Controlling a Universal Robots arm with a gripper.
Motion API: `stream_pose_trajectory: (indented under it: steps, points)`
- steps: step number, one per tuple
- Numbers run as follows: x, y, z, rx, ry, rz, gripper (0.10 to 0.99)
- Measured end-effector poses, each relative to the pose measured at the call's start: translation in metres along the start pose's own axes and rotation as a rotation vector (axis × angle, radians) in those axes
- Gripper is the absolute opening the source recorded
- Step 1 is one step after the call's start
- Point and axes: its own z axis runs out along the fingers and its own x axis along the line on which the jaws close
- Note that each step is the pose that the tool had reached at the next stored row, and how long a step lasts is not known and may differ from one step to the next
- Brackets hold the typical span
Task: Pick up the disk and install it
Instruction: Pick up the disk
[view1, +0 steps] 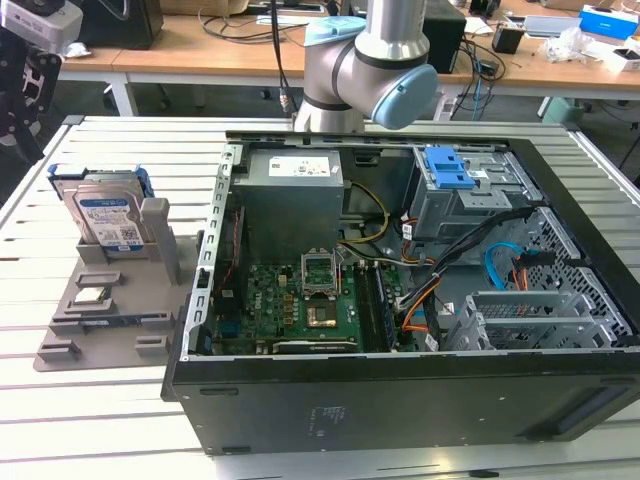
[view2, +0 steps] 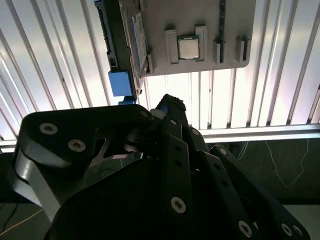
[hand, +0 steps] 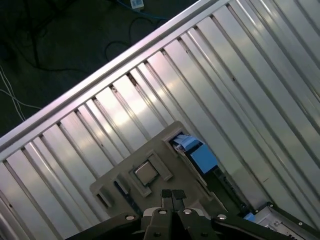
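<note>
Handily, the disk (view1: 105, 215) stands upright in its grey stand (view1: 105, 330) on the counter (view1: 120, 420), top edge free to grab; the tool (hand: 172, 194) hangs above, closed and empty.

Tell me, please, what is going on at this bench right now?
The robot arm's gripper hangs over the grey holder, which sits beside the open computer case. The gripper is shut and holds nothing. The disk stands upright in the holder, not yet picked up. A small silver chip lies in the same holder.
</note>
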Motion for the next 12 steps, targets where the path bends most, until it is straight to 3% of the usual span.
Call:
stream_pose_trajectory:
  steps: [12]
  points:
    - [0.0,0.0,0.0,-0.003,0.0058,-0.129,0.102]
